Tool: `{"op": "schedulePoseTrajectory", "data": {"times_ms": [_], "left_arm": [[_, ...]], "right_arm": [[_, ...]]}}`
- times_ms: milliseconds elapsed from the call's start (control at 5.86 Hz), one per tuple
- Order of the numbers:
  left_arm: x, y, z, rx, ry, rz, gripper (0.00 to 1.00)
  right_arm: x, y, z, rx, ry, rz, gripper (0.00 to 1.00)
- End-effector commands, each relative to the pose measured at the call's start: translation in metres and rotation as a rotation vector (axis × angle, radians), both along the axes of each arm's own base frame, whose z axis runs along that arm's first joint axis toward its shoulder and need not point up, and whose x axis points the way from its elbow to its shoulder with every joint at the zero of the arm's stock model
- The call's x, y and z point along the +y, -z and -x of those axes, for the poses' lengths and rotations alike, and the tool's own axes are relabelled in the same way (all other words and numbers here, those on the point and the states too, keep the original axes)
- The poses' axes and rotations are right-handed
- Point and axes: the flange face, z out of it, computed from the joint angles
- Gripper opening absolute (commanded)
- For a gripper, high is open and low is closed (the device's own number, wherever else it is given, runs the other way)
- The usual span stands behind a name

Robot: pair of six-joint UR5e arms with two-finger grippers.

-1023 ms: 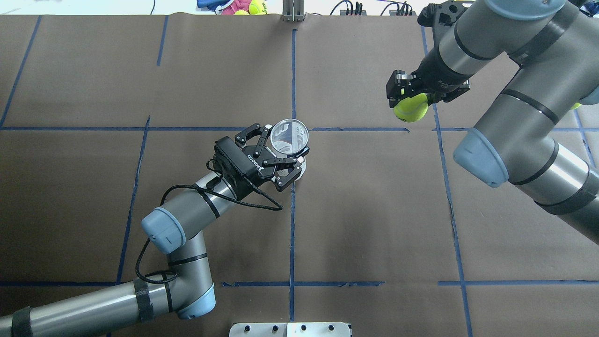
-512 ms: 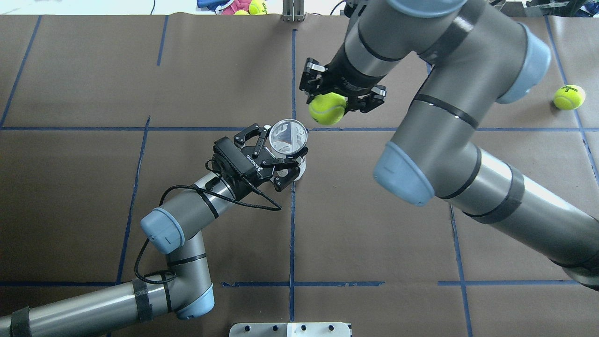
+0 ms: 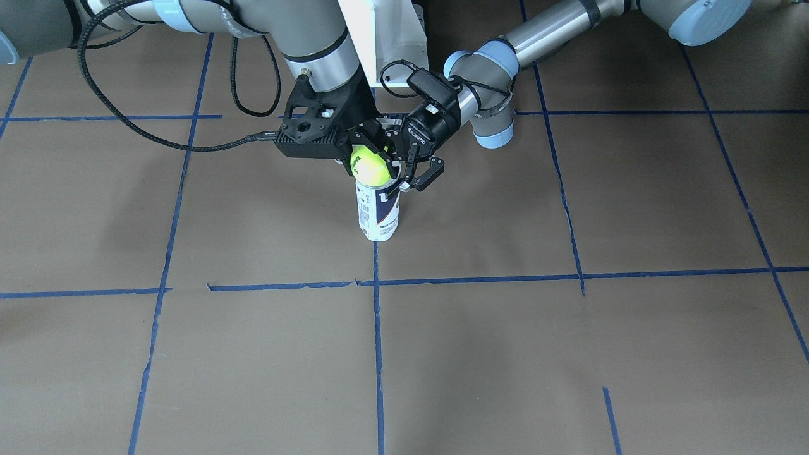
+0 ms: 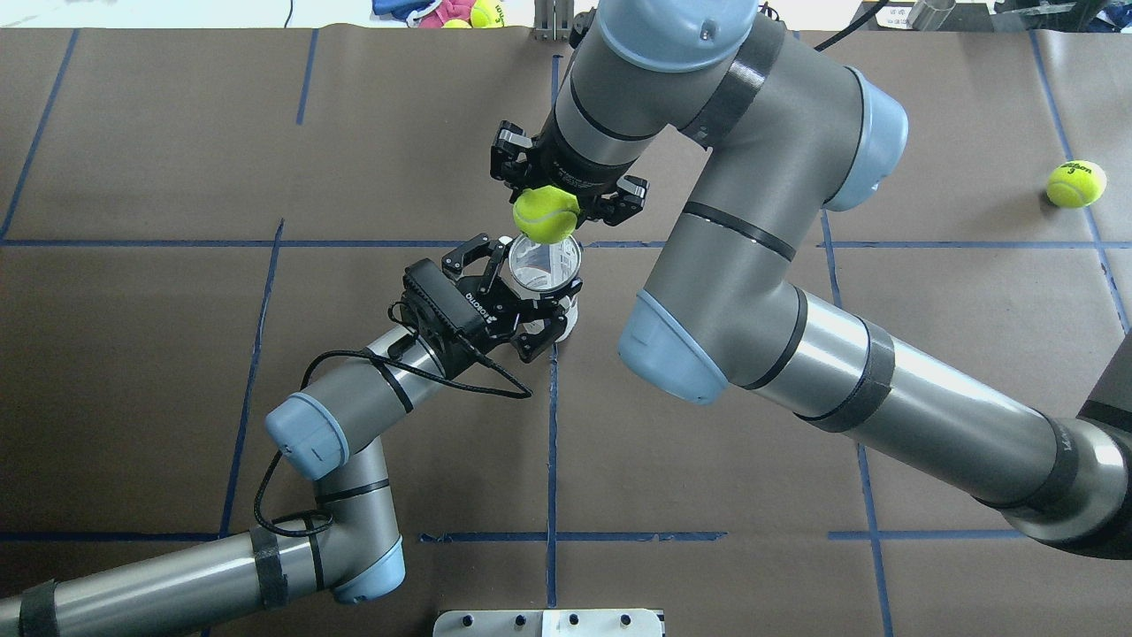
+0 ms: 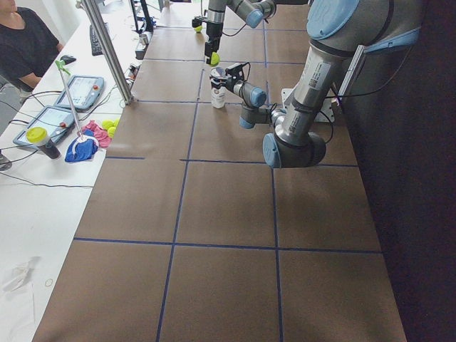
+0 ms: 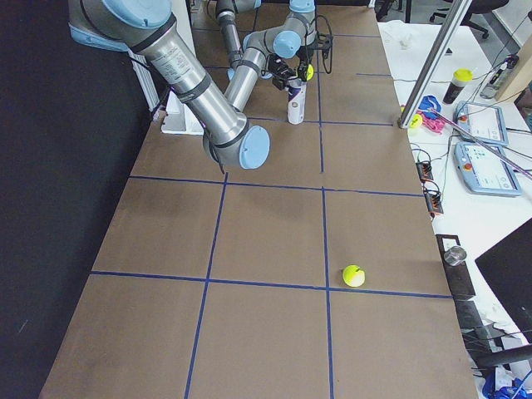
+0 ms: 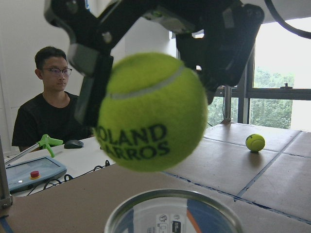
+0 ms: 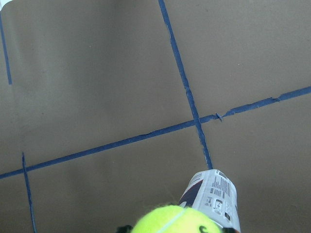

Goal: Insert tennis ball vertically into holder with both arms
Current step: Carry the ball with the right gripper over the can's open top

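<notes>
The holder (image 4: 546, 264), a clear can with a white and navy label, stands upright near the table's centre with its mouth open; it also shows as the holder (image 3: 379, 215). My left gripper (image 4: 531, 287) is shut around it just below the rim. The yellow-green tennis ball (image 4: 546, 215) hangs just above the mouth with my right gripper (image 4: 553, 202) shut on it from above. The left wrist view shows the tennis ball (image 7: 150, 111) a small gap over the can's rim (image 7: 175, 213). In the right wrist view only the ball's top (image 8: 177, 219) shows beside the holder (image 8: 214, 194).
A second tennis ball (image 4: 1075, 183) lies on the brown mat at the far right. The right arm's big elbow (image 4: 752, 265) spans the right half. A white pedestal (image 3: 385, 38) stands behind the can. A seated person (image 7: 48, 111) is beyond the table's far edge.
The right arm swung left with the ball, from right of the table's centre to just over the can's mouth. The left arm and can stayed still.
</notes>
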Motion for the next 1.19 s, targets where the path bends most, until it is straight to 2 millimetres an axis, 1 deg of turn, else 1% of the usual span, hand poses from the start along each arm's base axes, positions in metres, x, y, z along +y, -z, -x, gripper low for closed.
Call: {"op": "schedulePoseTrajectory", "data": {"times_ms": [0, 341, 512, 682, 853, 1023], "left_arm": [[0.0, 0.001, 0.0, -0.001, 0.001, -0.001, 0.84], [-0.004, 0.002, 0.001, -0.005, 0.007, 0.0, 0.84], [-0.006, 0.001, 0.002, -0.006, 0.01, 0.001, 0.84], [-0.007, 0.001, 0.003, -0.006, 0.013, 0.001, 0.84], [-0.007, 0.002, 0.003, -0.004, 0.012, 0.001, 0.84], [-0.007, 0.002, 0.003, -0.004, 0.012, 0.001, 0.84]], "right_arm": [[0.003, -0.002, 0.004, 0.0, 0.007, -0.001, 0.45], [0.01, -0.009, 0.009, 0.008, 0.019, 0.004, 0.46], [0.015, -0.007, 0.007, -0.002, 0.024, -0.002, 0.46], [0.017, -0.008, 0.005, -0.003, 0.024, -0.004, 0.49], [0.017, -0.007, 0.005, -0.003, 0.021, -0.006, 0.65], [0.017, -0.009, 0.007, 0.003, 0.016, -0.008, 0.84]]}}
